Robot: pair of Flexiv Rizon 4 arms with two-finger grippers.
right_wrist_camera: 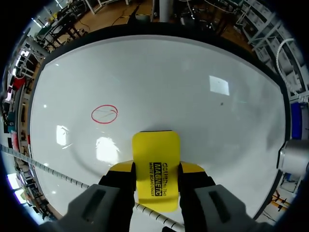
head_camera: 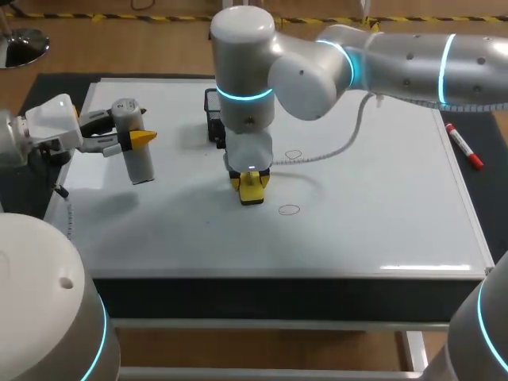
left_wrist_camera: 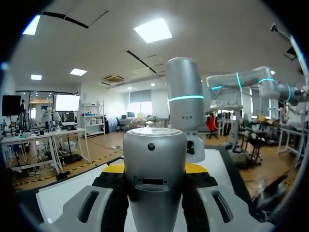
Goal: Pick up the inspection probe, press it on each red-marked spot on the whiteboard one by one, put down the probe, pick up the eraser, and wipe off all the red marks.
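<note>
Whiteboard (head_camera: pixel 381 222): right fingers (right_wrist_camera: pixel 193 168) clamp eraser (right_wrist_camera: pixel 155 159), left fingers (left_wrist_camera: pixel 116 168) probe (left_wrist_camera: pixel 154 159); second red circle (head_camera: pixel 294 154) only overhead.

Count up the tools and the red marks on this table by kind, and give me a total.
red circles: 2
probe: 1
eraser: 1
marker pen: 1
Total: 5

silver arms (head_camera: pixel 397 59) with glowing cyan rings (head_camera: pixel 242 95), yellow-tipped claws (head_camera: pixel 136 141) (head_camera: pixel 252 186).
</note>
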